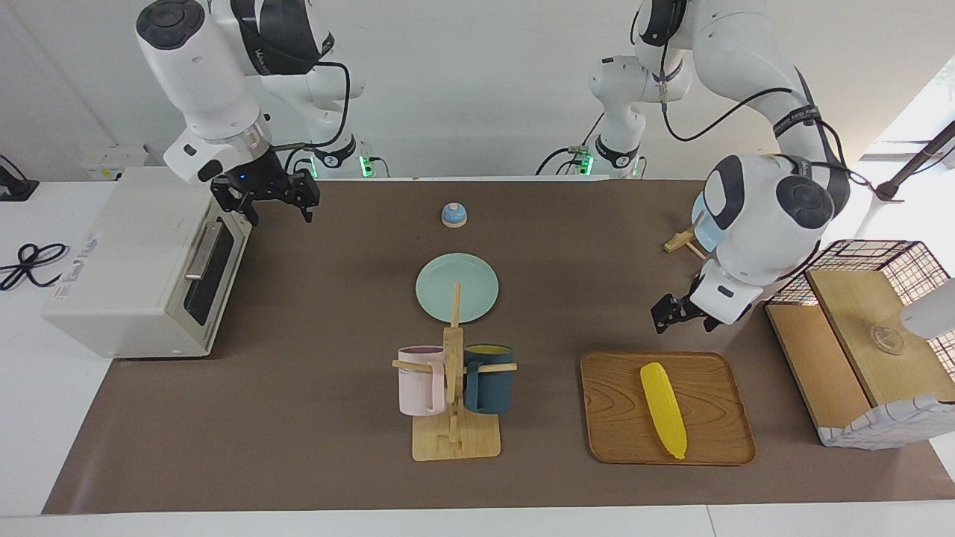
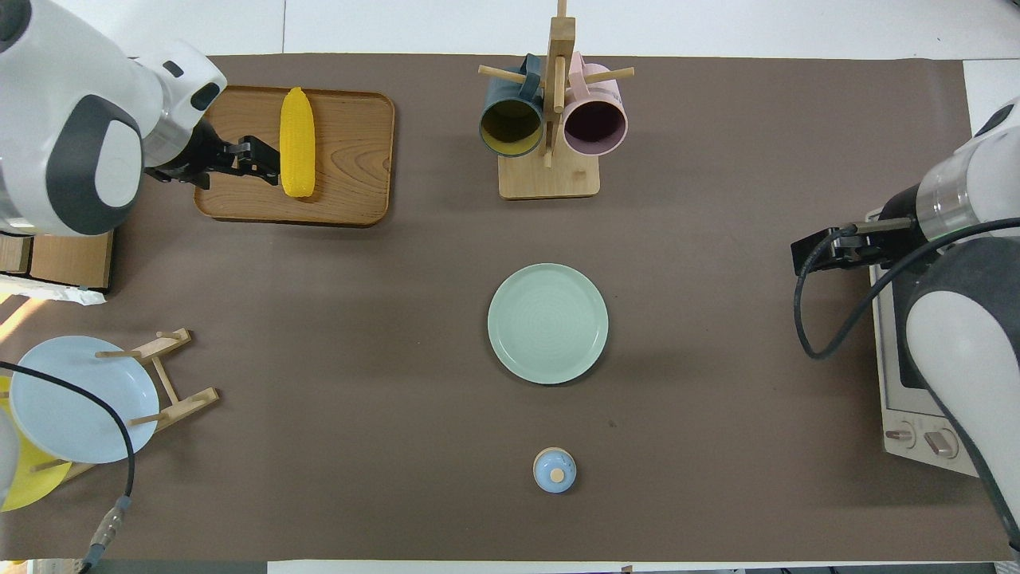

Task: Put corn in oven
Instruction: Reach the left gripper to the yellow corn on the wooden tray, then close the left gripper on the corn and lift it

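One corn (image 1: 663,409) on tray (image 1: 612,418), one end at its rim.

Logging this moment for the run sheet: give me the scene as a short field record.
corn: lying on the wooden tray, untouched
oven: door shut, at the right arm's end of the table
left hand: raised over the table beside the tray, holding nothing
right hand: above the oven's door, holding nothing
step: corn not yet picked up

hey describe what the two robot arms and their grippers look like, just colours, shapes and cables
Both arms are glossy white, rounded segments with dark grey joint caps and black bands. Each ends in a black two-finger gripper: left gripper, right gripper. A silver ring sits above the right gripper. Black cables loop along both arms.
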Available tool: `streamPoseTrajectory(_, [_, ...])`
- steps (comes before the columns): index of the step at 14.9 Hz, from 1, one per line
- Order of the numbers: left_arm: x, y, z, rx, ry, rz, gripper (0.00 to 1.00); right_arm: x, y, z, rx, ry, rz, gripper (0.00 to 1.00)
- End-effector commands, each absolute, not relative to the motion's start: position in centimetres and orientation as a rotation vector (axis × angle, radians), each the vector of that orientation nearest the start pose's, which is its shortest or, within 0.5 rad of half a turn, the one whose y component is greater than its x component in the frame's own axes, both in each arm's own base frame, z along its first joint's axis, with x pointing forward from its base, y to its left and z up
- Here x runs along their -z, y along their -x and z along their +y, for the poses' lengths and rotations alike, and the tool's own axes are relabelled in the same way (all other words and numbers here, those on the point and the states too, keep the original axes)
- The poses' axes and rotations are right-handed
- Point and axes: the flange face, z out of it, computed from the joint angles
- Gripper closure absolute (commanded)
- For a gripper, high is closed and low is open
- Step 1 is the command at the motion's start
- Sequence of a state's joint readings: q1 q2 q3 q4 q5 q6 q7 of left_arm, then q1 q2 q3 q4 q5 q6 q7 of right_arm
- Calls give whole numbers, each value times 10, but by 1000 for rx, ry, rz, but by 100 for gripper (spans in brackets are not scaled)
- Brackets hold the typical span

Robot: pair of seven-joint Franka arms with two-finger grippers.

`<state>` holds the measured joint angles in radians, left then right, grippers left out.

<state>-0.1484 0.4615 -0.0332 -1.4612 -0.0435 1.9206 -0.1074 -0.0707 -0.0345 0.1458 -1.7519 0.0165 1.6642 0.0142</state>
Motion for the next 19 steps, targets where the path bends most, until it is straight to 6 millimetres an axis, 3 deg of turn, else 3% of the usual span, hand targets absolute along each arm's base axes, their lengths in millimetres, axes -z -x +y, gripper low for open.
streamPoseTrajectory(1, [-384,-714,-148,2,3193,153,0,-555,-528,20,-83,3129,-161,100])
streamPoseTrajectory(4, [-360,-725,-149,48,3190,223,0,-537,-525,-12,-34,3163,-121,100])
streamPoseTrajectory(8, [-339,-734,-140,115,3141,271,0,-520,-523,-36,-80,3240,-106,100])
streamPoseTrajectory(11, [-316,-738,-138,135,3134,283,0,-503,-522,-67,-66,3257,-34,100])
streamPoseTrajectory(14, [-302,-740,-143,123,3136,290,0,-500,-523,-74,-76,3276,-36,100])
streamPoseTrajectory(16, [-304,-742,-140,127,3136,288,0,-495,-526,-85,-55,3282,-61,100])
streamPoseTrajectory(18, [-308,-743,-139,132,3136,287,9,-490,-525,-92,-71,3279,-75,100])
streamPoseTrajectory(19, [-308,-743,-139,130,3135,297,21,-489,-524,-95,-74,3279,-68,100])
